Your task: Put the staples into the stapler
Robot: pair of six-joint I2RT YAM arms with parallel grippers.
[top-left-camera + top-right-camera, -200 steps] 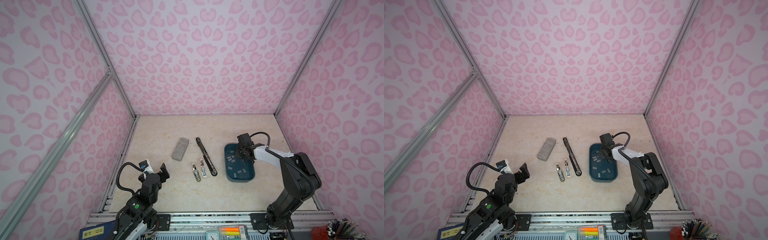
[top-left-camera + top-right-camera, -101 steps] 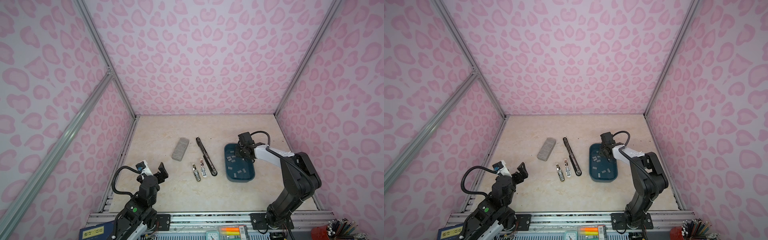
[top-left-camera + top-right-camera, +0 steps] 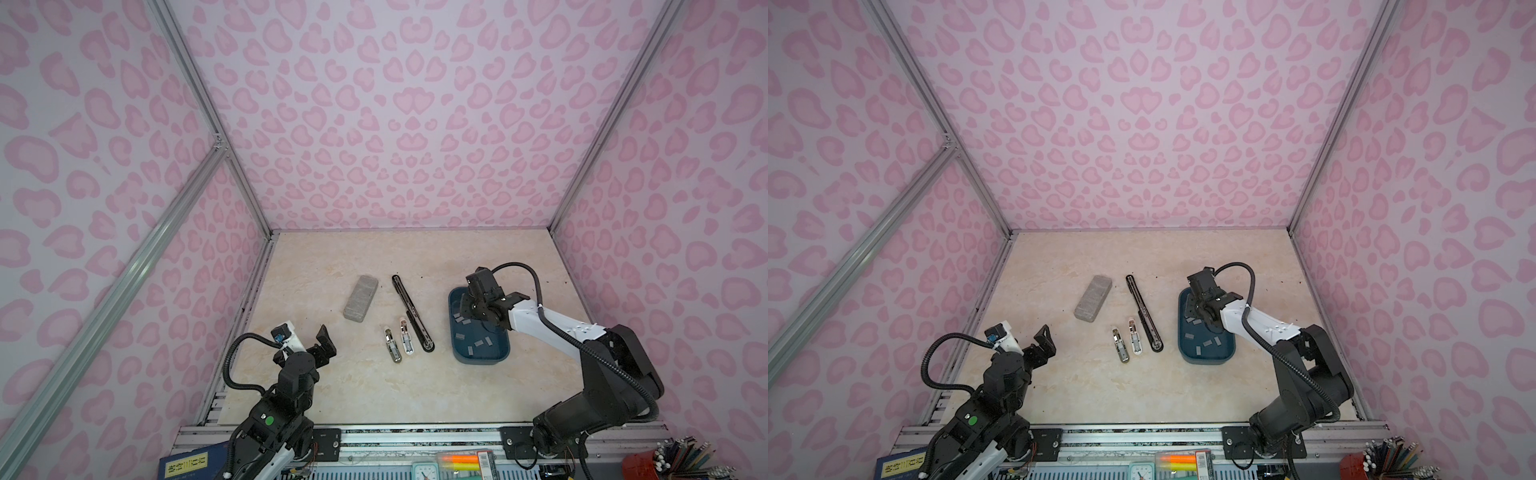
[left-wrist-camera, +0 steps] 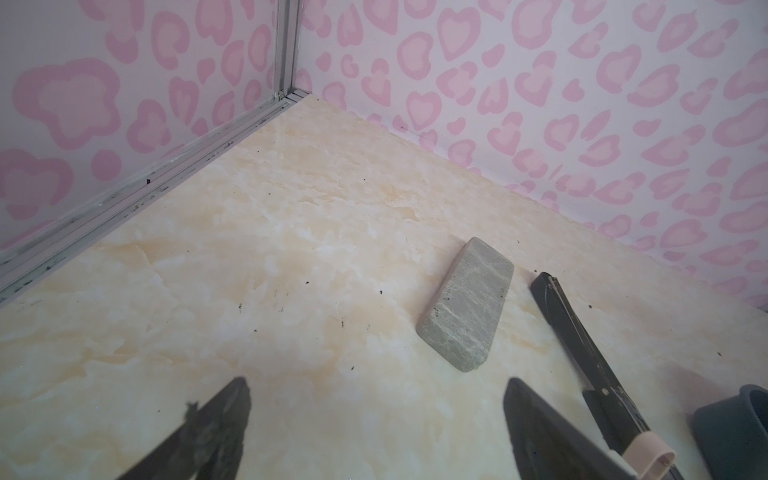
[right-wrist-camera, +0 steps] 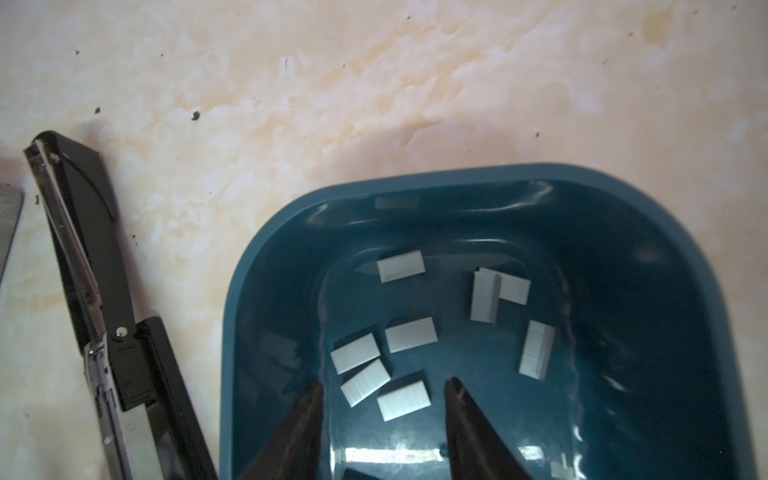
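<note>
The staples point(image 5: 411, 334) are short, flat, pale grey strips with fine ribbing. They lie scattered loose on the floor of a dark teal tray point(image 5: 457, 174), near the opened black stapler point(image 5: 104, 291). The right arm stretches over the tray's far end with the right gripper point(image 5: 384, 384) pointing down into it, fingers partly apart and gripping nothing, one strip lying between the tips. The left gripper point(image 3: 325, 341) hovers at the table's front left, spread wide and empty.
</note>
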